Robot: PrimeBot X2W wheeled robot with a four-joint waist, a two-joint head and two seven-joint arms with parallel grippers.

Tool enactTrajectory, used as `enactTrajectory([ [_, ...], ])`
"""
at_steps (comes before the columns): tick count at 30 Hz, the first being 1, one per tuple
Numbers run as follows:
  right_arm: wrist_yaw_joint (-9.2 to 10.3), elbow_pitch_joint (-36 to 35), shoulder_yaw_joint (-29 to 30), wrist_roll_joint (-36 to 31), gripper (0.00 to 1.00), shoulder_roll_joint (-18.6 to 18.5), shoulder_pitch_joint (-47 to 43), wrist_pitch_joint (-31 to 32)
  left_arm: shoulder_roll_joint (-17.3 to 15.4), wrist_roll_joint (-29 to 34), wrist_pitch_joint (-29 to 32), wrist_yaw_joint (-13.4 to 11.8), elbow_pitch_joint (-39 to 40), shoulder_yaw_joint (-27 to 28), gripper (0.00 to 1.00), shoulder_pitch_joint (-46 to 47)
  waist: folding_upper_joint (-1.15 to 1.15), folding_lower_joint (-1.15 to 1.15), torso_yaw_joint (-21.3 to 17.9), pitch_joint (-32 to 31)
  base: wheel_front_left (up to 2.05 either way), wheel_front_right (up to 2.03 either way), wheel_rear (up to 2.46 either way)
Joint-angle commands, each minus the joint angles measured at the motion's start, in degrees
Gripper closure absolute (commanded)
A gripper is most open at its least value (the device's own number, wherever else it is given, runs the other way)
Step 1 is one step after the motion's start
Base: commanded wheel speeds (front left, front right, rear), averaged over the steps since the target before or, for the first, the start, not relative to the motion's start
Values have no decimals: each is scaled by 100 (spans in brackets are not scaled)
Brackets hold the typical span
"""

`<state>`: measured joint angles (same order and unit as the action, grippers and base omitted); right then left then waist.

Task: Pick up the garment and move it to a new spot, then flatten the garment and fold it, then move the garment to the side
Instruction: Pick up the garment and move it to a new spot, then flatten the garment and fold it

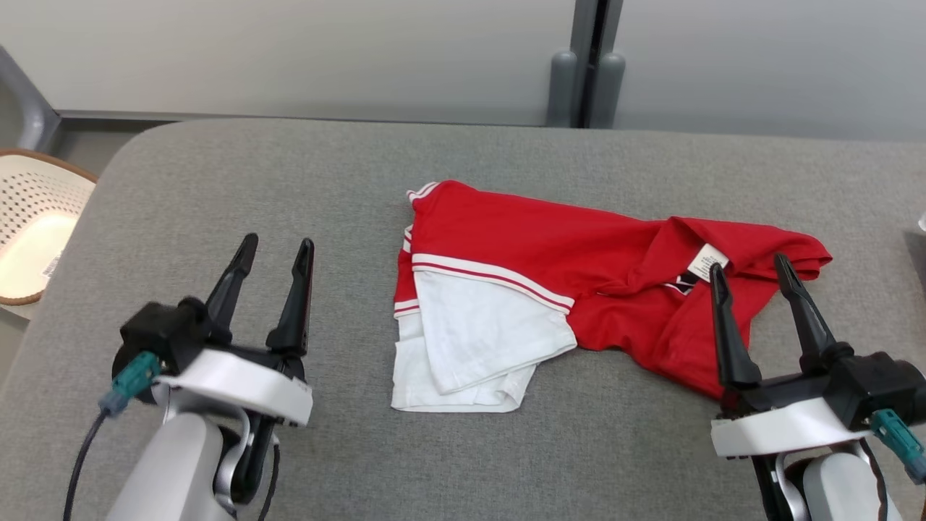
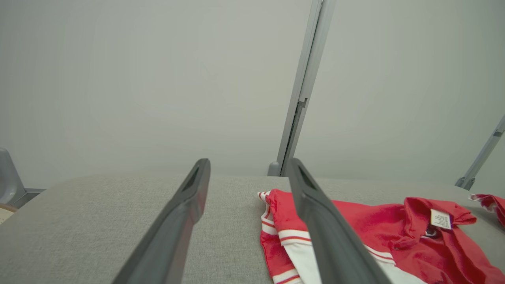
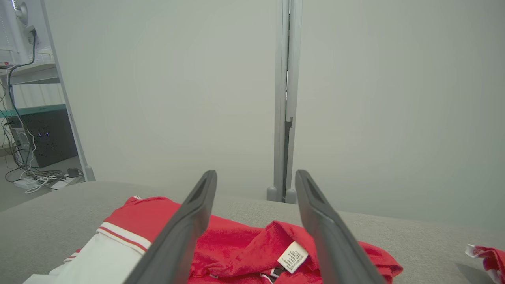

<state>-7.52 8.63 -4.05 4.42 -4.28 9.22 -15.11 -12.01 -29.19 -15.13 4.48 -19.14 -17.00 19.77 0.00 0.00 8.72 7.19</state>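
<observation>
My left gripper (image 1: 278, 240) hangs over the bare grey table (image 1: 217, 181), its two fingers spread wide with nothing between them, apart from the shirt (image 1: 550, 246) and to its left. The red-and-white shirt lies rumpled at the table's middle, white part doubled over at its near left, collar and white label (image 1: 707, 262) toward the right. My right gripper (image 1: 749, 263) is spread just as wide and empty, fingers over the collar end; whether they touch the cloth I cannot tell. A pale basket (image 1: 32, 224) sits off the table's left edge.
</observation>
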Motion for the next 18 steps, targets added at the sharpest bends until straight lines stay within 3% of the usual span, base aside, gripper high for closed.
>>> enactTrajectory([
  [1,7,-18,20,40,0,-22,-121,-6,67,101,2,37,106,118,0,-199,0,0,217,-240,0,0,0],
  [6,7,-13,50,106,0,9,-371,-5,462,399,2,120,456,584,0,-899,0,0,234,-339,0,0,0],
  [12,7,7,-42,100,0,41,-425,-5,707,653,1,209,581,860,0,-1147,0,0,196,-320,0,0,0],
  [18,7,489,-634,343,0,-12,-251,1,821,809,2,281,506,920,0,-987,0,0,254,-153,0,0,0],
])
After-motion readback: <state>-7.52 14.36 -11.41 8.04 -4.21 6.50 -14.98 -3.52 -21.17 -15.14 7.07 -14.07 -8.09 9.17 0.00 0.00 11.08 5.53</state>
